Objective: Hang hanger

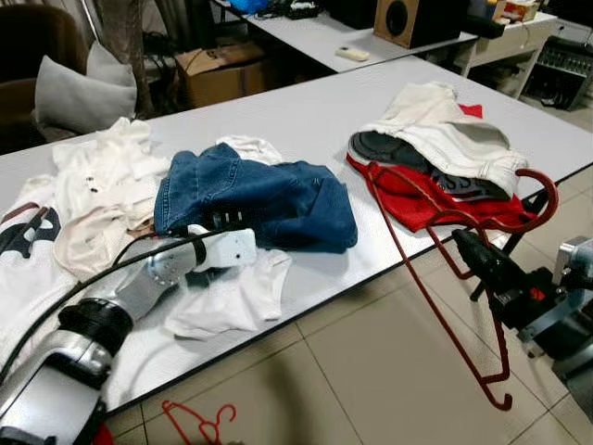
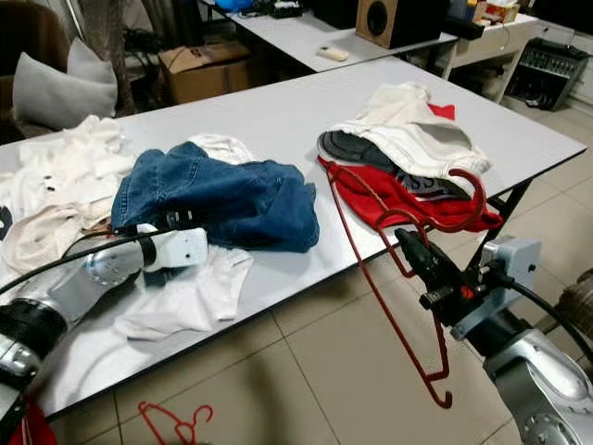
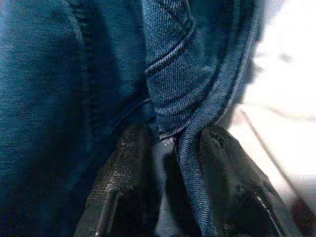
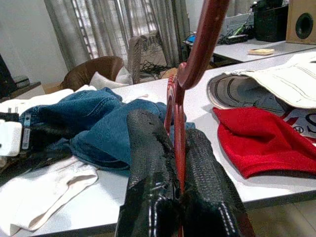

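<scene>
Gripping a red hanger [image 1: 435, 278] with the right gripper [image 1: 466, 243] off the table [image 1: 306, 120] edge, left gripper [image 3: 170, 148] pinching the jeans [image 1: 259, 199].

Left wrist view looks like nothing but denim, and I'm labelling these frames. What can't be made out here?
- Left claw: in its wrist view, blue jeans cover the fingertips.
- Jeans' waistband and legs: bunched on the table, folds hide them in the head views.
- Dark printed garment: its print is covered by the white garment.
- Red hanger in the right claw: its hook is cut off at the right wrist view's top edge.
</scene>
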Robot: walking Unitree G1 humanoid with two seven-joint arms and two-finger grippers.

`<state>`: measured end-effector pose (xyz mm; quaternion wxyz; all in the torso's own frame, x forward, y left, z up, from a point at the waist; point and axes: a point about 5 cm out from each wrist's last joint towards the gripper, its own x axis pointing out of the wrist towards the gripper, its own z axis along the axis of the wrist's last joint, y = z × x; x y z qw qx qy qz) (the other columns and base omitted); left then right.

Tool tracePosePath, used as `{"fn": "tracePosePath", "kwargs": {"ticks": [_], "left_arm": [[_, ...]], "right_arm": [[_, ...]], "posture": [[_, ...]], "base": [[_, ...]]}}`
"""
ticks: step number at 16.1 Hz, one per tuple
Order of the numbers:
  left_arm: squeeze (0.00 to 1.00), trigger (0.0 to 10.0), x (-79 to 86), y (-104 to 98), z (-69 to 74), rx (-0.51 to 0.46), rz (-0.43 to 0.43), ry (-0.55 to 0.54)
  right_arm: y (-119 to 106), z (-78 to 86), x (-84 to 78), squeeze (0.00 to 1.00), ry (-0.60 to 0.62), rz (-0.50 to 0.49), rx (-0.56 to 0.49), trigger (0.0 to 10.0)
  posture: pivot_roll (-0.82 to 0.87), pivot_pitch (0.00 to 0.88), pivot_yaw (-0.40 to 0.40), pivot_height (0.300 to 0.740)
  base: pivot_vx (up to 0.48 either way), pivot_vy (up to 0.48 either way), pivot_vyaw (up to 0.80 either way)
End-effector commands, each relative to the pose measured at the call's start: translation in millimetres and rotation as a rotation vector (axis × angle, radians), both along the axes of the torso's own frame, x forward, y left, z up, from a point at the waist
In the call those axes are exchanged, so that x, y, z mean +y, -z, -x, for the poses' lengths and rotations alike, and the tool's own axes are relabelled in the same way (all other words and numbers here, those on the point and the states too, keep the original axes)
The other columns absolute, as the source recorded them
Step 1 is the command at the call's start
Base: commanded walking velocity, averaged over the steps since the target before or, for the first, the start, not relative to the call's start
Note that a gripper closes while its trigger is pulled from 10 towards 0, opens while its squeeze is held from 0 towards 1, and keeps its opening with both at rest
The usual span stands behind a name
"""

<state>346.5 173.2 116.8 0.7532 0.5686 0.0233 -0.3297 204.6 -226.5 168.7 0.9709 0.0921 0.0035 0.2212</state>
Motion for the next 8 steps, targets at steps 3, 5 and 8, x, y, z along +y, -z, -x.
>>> {"fn": "tracePosePath", "kwargs": {"ticks": [3,5,8], "left_arm": [[0.00,10.0,-4.6,-14,-6.9,-0.145,0.025,0.022],[0.00,10.0,-11.1,-8,-1.3,-0.105,0.047,0.104],[0.00,10.0,-0.9,7,11.6,0.051,0.020,0.162]], "right_arm": [[-6,1.1,2.9,0.00,-0.016,-0.002,-0.021,10.0],[-5,2.3,2.9,0.00,-0.019,-0.001,-0.015,10.0],[-4,2.9,4.2,0.00,-0.037,-0.002,-0.013,10.0]], "posture": [[-0.22,0.000,0.053,0.740],[-0.22,0.000,0.052,0.740],[-0.22,0.000,0.048,0.740]], "base": [[0.000,0.000,0.00],[0.000,0.000,0.00],[0.000,0.000,0.00]]}}
